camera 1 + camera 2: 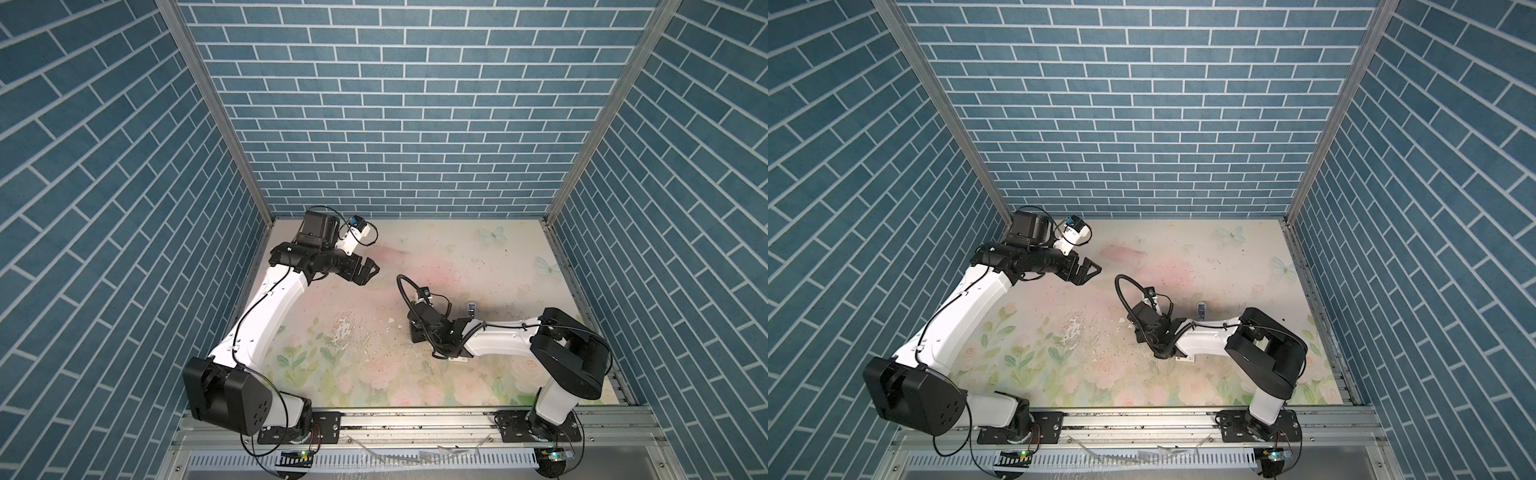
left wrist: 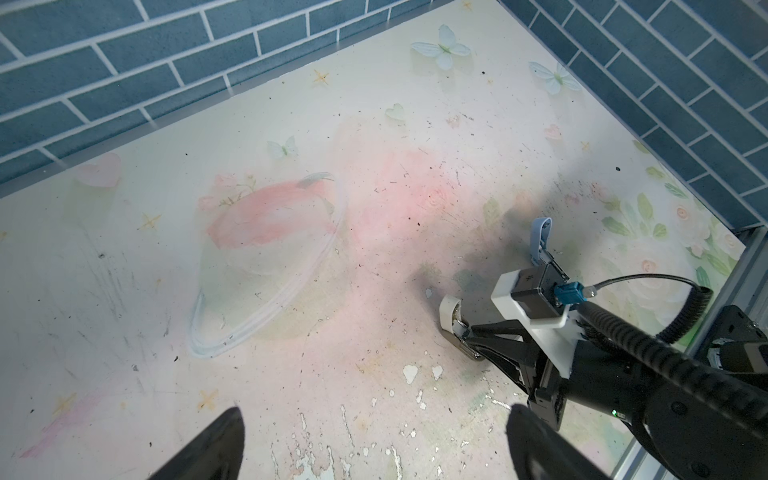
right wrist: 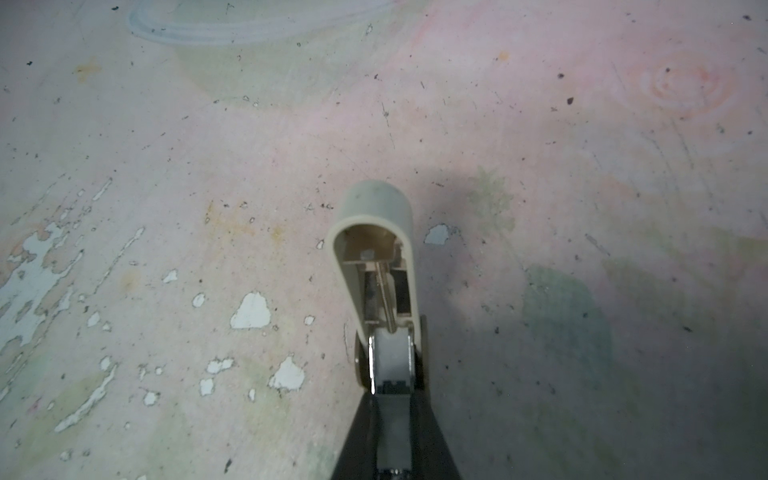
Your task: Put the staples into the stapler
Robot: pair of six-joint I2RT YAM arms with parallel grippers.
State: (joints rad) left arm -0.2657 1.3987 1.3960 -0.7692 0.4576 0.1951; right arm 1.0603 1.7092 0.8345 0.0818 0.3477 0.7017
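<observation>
A cream stapler is swung open, its lid tipped up to show the spring rod inside. My right gripper is shut on the grey metal channel at the stapler's base. In the left wrist view the same stapler pokes out ahead of the right gripper's fingers, low over the table. My left gripper hovers open at the back left, nothing between its fingertips. The staples are not visible. A small white card piece peeks out from under the right wrist.
A blue stapler stands upright just behind the right wrist, and both top views show this blue stapler. A printed oval lies at the back centre. Blue brick walls close in three sides. The floral mat is scratched and flaking.
</observation>
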